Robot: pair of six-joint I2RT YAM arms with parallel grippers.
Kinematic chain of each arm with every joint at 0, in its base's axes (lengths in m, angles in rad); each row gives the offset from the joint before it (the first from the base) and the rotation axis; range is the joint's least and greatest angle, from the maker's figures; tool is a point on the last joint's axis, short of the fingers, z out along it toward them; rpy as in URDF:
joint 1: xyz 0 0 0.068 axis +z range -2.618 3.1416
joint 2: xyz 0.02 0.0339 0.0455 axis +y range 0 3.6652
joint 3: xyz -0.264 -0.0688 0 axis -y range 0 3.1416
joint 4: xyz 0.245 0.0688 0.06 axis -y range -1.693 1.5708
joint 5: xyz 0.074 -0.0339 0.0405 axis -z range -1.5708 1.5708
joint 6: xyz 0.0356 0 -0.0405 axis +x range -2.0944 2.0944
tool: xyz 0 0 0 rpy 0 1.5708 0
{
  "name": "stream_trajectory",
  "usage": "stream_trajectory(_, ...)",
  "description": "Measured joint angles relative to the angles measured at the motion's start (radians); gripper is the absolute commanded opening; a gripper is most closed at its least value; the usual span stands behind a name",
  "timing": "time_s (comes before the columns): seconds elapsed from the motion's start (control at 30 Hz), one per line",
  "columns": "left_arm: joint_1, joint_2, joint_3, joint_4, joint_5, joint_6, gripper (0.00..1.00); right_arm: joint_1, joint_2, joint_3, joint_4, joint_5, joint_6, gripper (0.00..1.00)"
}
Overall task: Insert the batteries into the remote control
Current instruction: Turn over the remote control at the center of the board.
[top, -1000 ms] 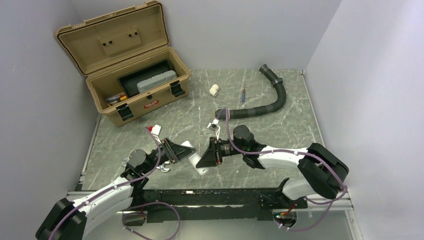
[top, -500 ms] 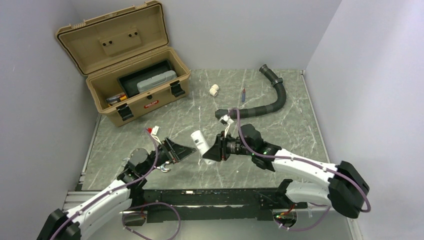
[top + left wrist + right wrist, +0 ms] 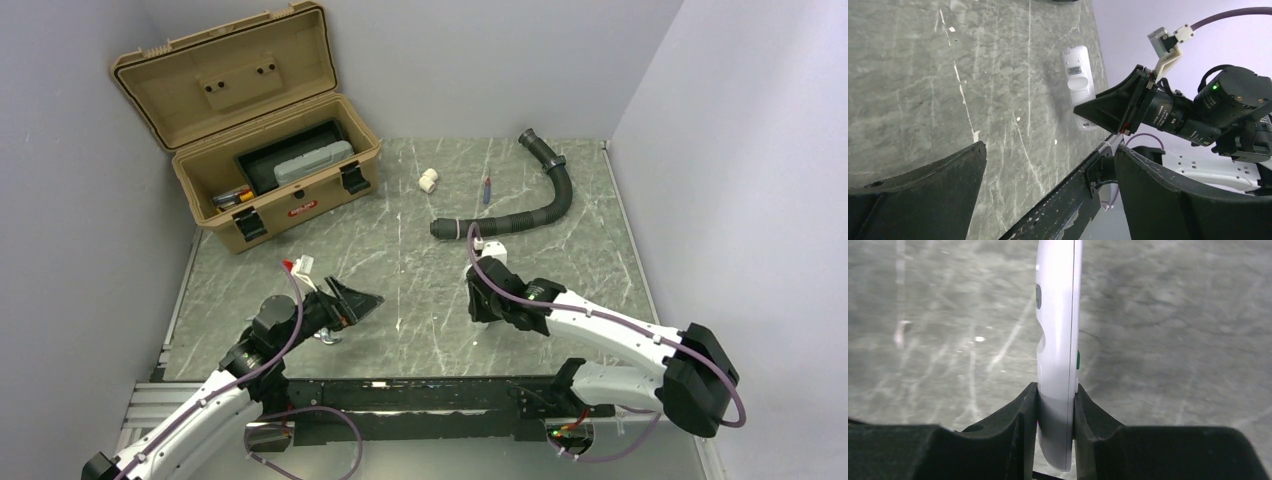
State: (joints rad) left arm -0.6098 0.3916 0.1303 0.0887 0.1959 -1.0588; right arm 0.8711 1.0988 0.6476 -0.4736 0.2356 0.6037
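Remote (image 3: 1057,315) stands edge-on, clamped in my right claw (image 3: 1055,400), sticking out ahead of it; my left claw (image 3: 1050,150) gapes apart, empty.

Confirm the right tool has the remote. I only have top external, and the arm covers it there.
Observer: Yes. The right wrist view shows the remote pinched edge-on in the right tool, gripped near one end.
Operator: Which face is it showing?
Observer: The left wrist view sees its back, with a grey label, turned toward the left arm's camera.
Operator: Left tool carrying anything?
Observer: No. The left tool stands wide open with nothing in its gap.
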Motion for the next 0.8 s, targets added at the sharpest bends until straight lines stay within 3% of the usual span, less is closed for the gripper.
stream_trajectory(0.4,0.001,0.004,0.000,-0.029,-0.014,0.000,0.99,0.063,0.153,0.018,-0.188,0.194,0.095,0.00)
stream_trajectory(0.8,0.004,0.010,0.000,-0.027,-0.009,0.000,0.99,0.274,0.452,0.168,-0.317,0.366,0.257,0.33)
